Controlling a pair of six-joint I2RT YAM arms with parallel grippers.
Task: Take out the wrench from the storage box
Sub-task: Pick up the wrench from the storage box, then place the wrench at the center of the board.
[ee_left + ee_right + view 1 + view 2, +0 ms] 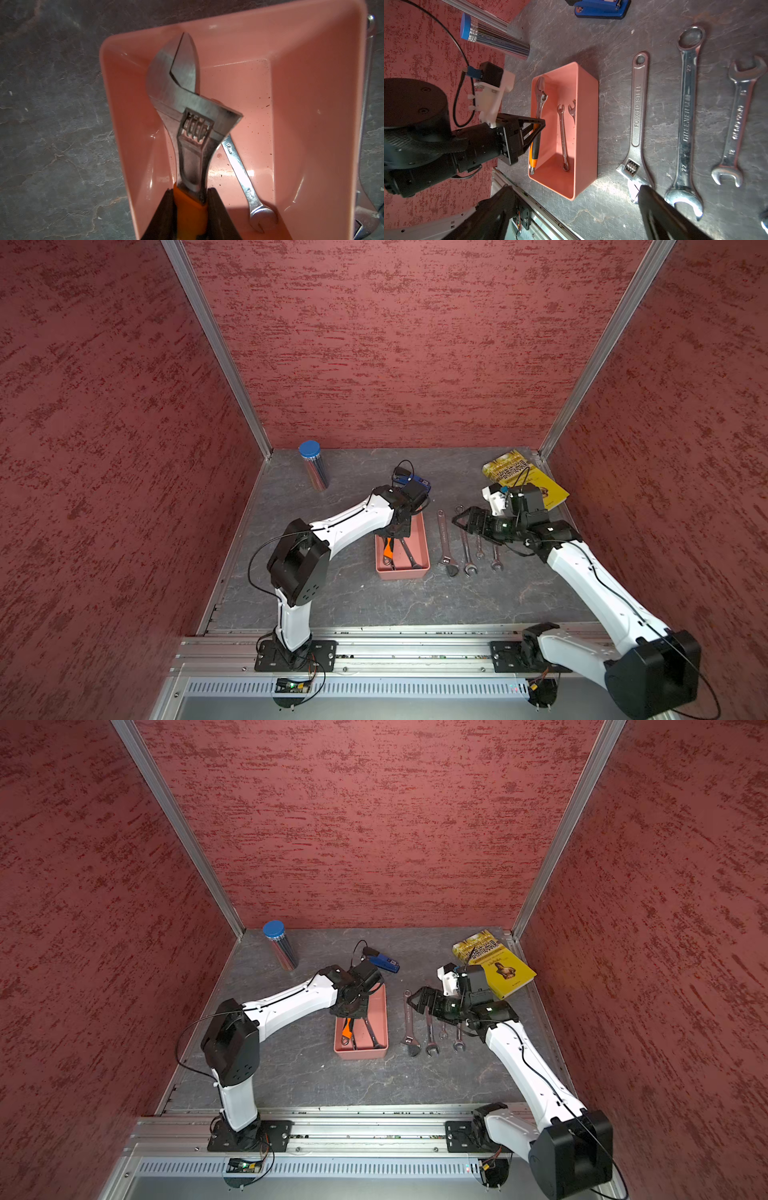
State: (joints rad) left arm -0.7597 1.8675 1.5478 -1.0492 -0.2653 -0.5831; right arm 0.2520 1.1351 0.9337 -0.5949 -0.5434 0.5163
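The left gripper (190, 193) clamps the wrench (187, 116) by its orange handle. It runs along the long wall of the storage box (311, 104), being lifted out. The right gripper (460, 521), farther off, gapes wide and empty.

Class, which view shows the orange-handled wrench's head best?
The left wrist view: the orange-handled wrench fills it, thumbscrew sharp. Right wrist shows it almost whole but small in the storage box; both top views, only its handle.
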